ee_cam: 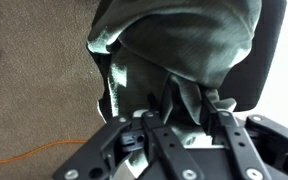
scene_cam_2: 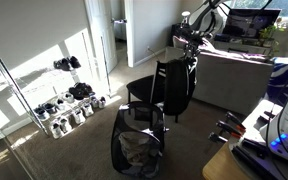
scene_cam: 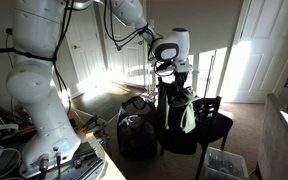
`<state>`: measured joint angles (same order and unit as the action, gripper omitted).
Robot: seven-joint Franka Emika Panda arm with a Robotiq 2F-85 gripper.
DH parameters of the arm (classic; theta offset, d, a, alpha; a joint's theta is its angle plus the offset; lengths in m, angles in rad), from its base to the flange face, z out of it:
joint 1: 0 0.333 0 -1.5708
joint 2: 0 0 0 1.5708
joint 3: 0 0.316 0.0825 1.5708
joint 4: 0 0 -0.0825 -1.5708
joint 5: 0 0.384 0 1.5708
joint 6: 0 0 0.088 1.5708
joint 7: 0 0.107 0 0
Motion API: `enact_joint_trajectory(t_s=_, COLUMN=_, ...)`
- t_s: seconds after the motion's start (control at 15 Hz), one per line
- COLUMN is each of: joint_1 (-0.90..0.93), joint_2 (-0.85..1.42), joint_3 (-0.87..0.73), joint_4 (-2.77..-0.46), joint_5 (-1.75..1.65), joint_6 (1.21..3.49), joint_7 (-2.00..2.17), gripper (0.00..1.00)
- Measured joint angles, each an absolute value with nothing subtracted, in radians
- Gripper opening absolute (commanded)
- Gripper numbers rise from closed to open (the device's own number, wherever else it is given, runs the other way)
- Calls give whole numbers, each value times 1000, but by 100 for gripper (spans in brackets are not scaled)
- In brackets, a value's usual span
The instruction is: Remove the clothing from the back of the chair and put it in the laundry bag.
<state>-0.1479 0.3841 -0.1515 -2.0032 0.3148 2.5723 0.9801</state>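
Note:
My gripper (scene_cam: 167, 70) is closing on the top of the black clothing (scene_cam: 176, 105), which hangs limp with a pale grey-green patch showing. The garment hangs at the back of the dark chair (scene_cam: 212, 128). In the other exterior view the gripper (scene_cam_2: 189, 50) is closing on the clothing (scene_cam_2: 178, 88) at the top of the chair (scene_cam_2: 142, 92) back. The wrist view shows the gripper (ee_cam: 184, 108) with the clothing (ee_cam: 174, 45) bunched between its fingers. The round dark laundry bag (scene_cam: 136, 136) stands open on the floor by the chair (scene_cam_2: 137, 148).
A small clear plastic bin (scene_cam: 224, 163) sits on the floor in front of the chair. A shoe rack (scene_cam_2: 69, 100) stands by the wall, and a sofa (scene_cam_2: 239, 85) is behind the chair. An orange cable (ee_cam: 44, 155) lies on the carpet.

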Motion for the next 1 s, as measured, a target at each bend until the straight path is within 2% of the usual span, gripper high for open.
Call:
enact_joint_trajectory(t_s=0.13, joint_1=-146, joint_2=378, joint_3=-153, joint_4=-2003, joint_5=315, joint_6=2573, joint_7=980, gripper=6)
enact_joint_trajectory(t_s=0.33, joint_1=-143, joint_2=373, joint_3=-155, joint_4=-2003, joint_5=315, joint_6=2573, joint_7=980, gripper=1)
enact_joint_trajectory(t_s=0.53, joint_1=-141, joint_2=371, joint_3=-156, joint_4=-2003, joint_5=315, joint_6=2573, joint_7=980, gripper=5)
enact_joint_trajectory(t_s=1.0, joint_1=-120, joint_2=262, joint_3=-204, joint_4=-2028, joint_5=185, joint_6=2571, joint_7=978, gripper=4)
